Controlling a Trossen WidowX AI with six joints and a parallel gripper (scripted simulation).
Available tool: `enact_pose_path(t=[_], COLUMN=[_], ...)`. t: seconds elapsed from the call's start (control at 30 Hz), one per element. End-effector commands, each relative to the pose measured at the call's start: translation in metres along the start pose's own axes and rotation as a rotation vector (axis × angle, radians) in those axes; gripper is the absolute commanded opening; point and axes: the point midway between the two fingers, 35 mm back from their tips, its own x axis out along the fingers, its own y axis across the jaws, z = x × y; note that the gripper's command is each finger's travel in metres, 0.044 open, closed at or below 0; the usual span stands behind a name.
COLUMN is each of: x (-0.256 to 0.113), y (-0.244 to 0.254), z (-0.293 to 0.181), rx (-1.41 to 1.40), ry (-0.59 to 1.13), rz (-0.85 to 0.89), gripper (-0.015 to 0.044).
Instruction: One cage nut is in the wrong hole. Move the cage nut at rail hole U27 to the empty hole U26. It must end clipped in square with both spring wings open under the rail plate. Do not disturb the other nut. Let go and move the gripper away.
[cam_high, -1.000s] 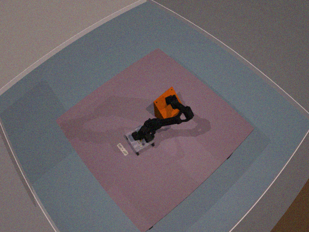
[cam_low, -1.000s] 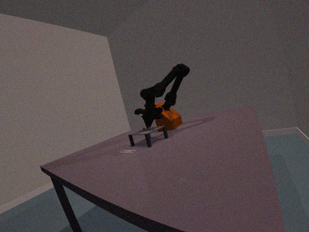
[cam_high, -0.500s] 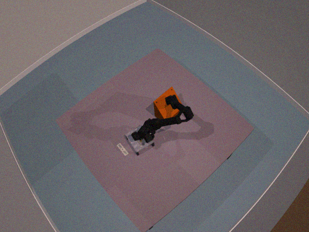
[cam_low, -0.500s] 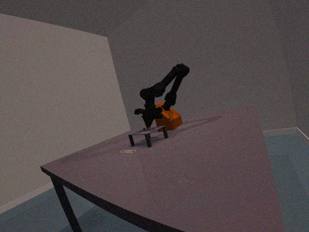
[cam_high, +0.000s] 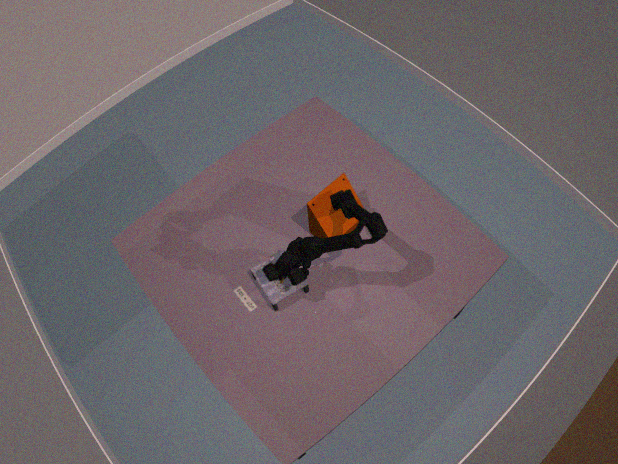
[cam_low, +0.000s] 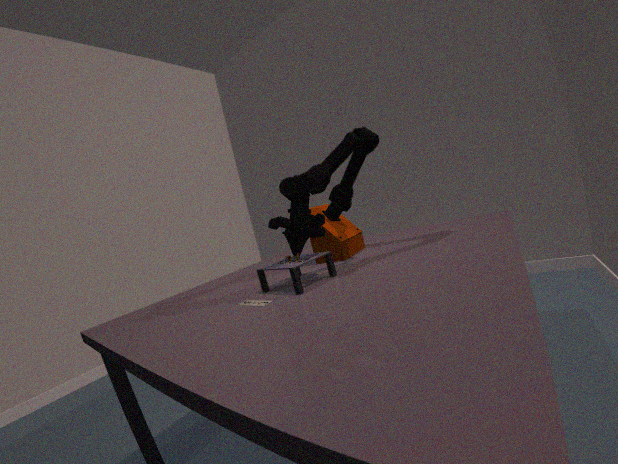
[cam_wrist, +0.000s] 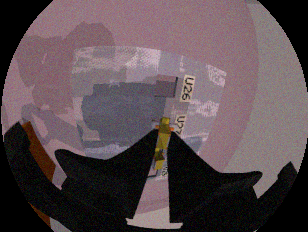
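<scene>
So the jaws are nearly closed, pinched on the yellowish cage nut right beside the U27 label, can't tell if it's seated in that hole or not. The U26 hole is sitting there with no nut in it, and the rail plate stands on short dark legs on the pinkish counter, near the orange block.

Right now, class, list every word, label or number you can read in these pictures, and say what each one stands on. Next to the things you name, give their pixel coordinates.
"U26": tag (cam_wrist: 187, 89) on the rail plate (cam_high: 274, 300) (cam_low: 280, 266) (cam_wrist: 135, 61), beside the square hole.
"U27": tag (cam_wrist: 181, 125) on the same plate; its last character is partly hidden.
A third tag (cam_wrist: 164, 171), lower down: too covered to read.
White strip (cam_high: 245, 298) (cam_low: 256, 303) on the table: too blurred.
</scene>
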Motion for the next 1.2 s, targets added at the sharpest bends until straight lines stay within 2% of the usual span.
enact_pose_path(t=[0.0,1.17], x=[-0.0006,-0.0017], y=[-0.0004,-0.0023], z=[0.0007,0.0006], rx=[-0.004,-0.004], ry=[-0.003,-0.002], rz=[0.002,0.039], gripper=[0.0026,0.0026])
